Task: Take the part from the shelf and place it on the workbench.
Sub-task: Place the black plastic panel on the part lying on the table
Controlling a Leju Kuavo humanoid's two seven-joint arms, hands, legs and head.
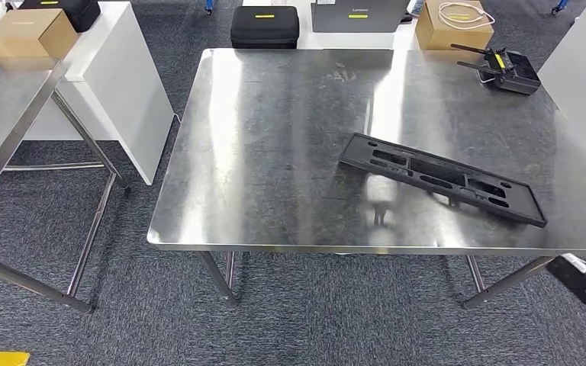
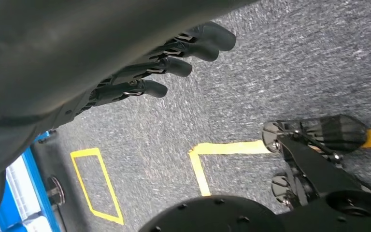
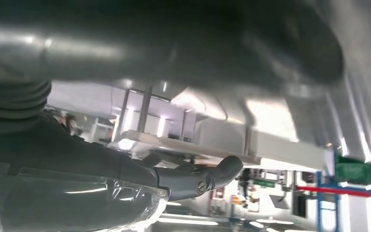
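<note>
The part (image 1: 442, 178) is a long, flat black plastic frame with cut-outs. It lies slanted on the steel workbench (image 1: 275, 152), right of the middle, and nothing touches it. In the left wrist view, my left hand (image 2: 174, 63) hangs over the grey carpet, its dark fingers stretched out and apart with nothing in them. In the right wrist view, my right hand (image 3: 193, 179) shows a grey thumb sticking out below a blurred shiny metal surface, and I see nothing in its grasp.
A black remote controller (image 1: 503, 69) sits at the workbench's far right corner. Behind the bench are a cardboard box (image 1: 454, 27) and a black case (image 1: 265, 27). A second steel table (image 1: 0, 114) and a white cabinet (image 1: 114, 76) stand to the left. Yellow tape (image 2: 222, 150) marks the carpet.
</note>
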